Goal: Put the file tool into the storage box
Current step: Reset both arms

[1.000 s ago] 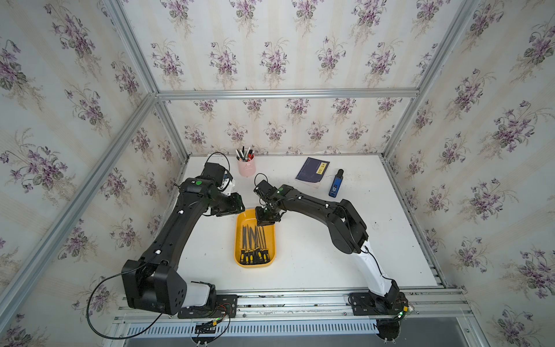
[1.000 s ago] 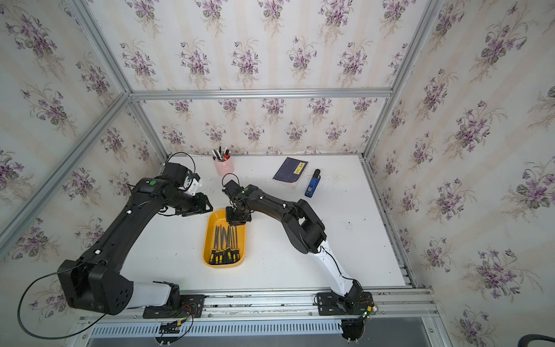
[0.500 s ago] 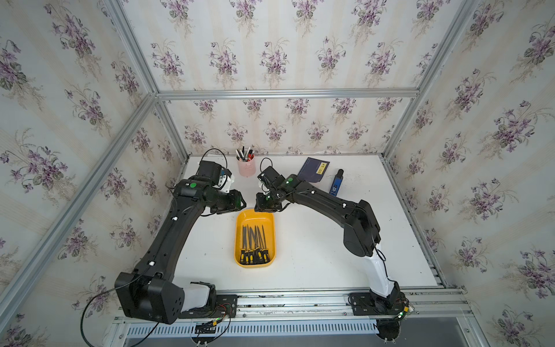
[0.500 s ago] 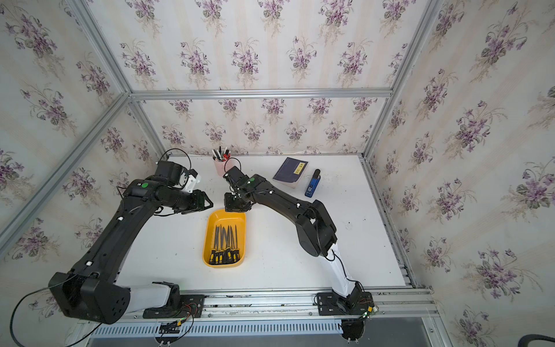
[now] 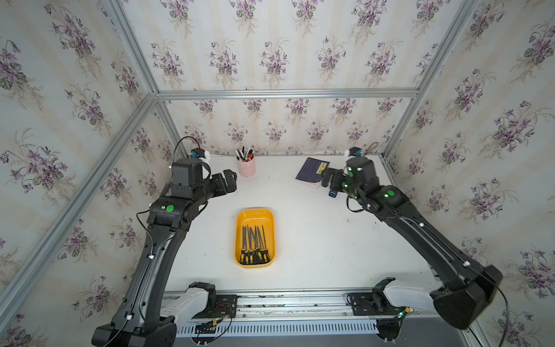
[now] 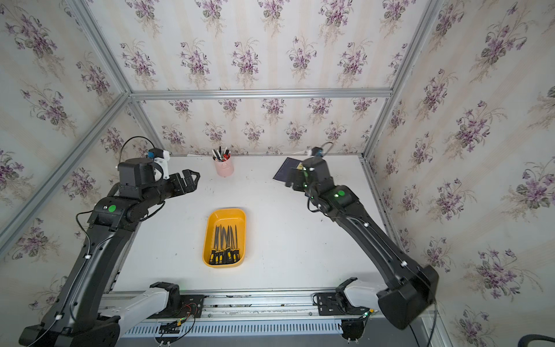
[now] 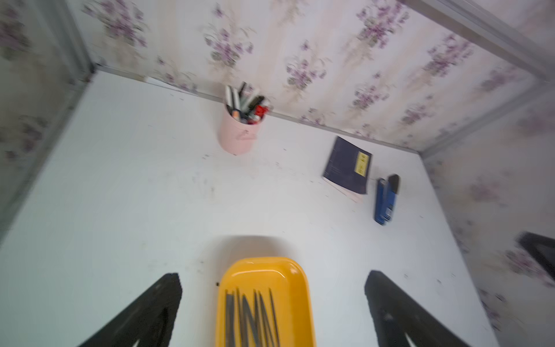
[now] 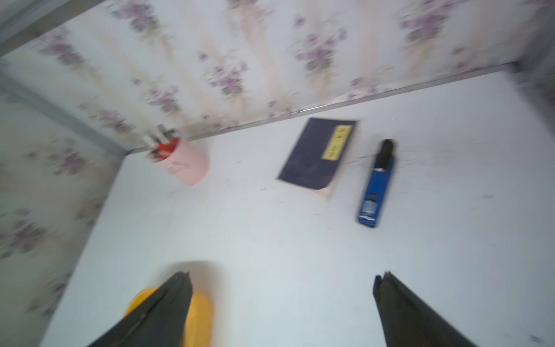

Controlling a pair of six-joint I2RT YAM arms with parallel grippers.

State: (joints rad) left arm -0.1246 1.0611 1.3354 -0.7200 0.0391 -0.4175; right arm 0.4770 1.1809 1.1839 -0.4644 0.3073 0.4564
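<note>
So the yellow storage box sits a bit left of the middle of the white counter, long side running from the robot's base toward the back wall. A bunch of file tools are lying inside it, side by side. Their black-and-yellow handles are bunched at the end nearer the base and the thin metal ends point toward the back wall. I can't count them for sure, maybe five or six. Neither arm is anywhere near the box. The left pincer hangs over the back left part of the counter, just beside the pink pen cup. Its jaws are spread wide with nothing in them, and the left wrist view shows the two black fingers far apart. The right pincer hangs over the back right, above the edge of a dark blue notebook. It's released and empty too. A blue stapler-looking thing lies just beside the notebook, and in the top views that arm mostly hides it. Both wrist views are blurry.
</note>
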